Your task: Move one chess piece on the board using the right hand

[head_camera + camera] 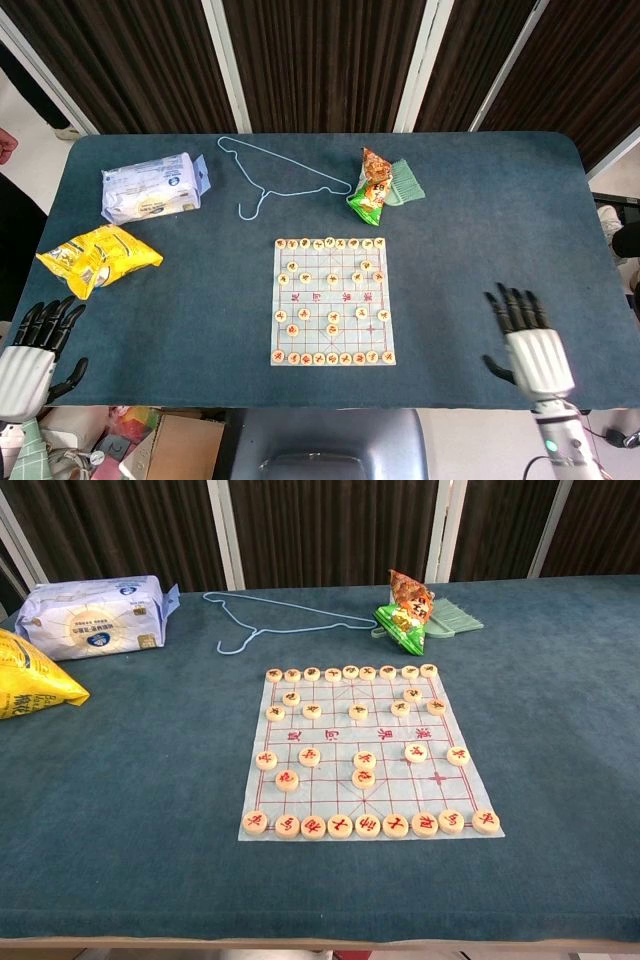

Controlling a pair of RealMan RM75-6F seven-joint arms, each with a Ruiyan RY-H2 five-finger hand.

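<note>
From my seat at the controls: table (480,220) carries a game board (332,300) near its middle, toward the near edge. Round pieces (363,778) lie on the board: a row along the far edge, a row along the near edge, others scattered between. Behind the board, a wire hanger (268,180). To the right of the hanger, a snack bag lies touching a light green brush. Far left, a pack of wipes (152,187); nearer than it, at the left edge, a crisp bag (98,258). Right hand (532,347) hovers at the near edge, well right of the board. Left hand (32,347) sits off the near left corner.
</note>
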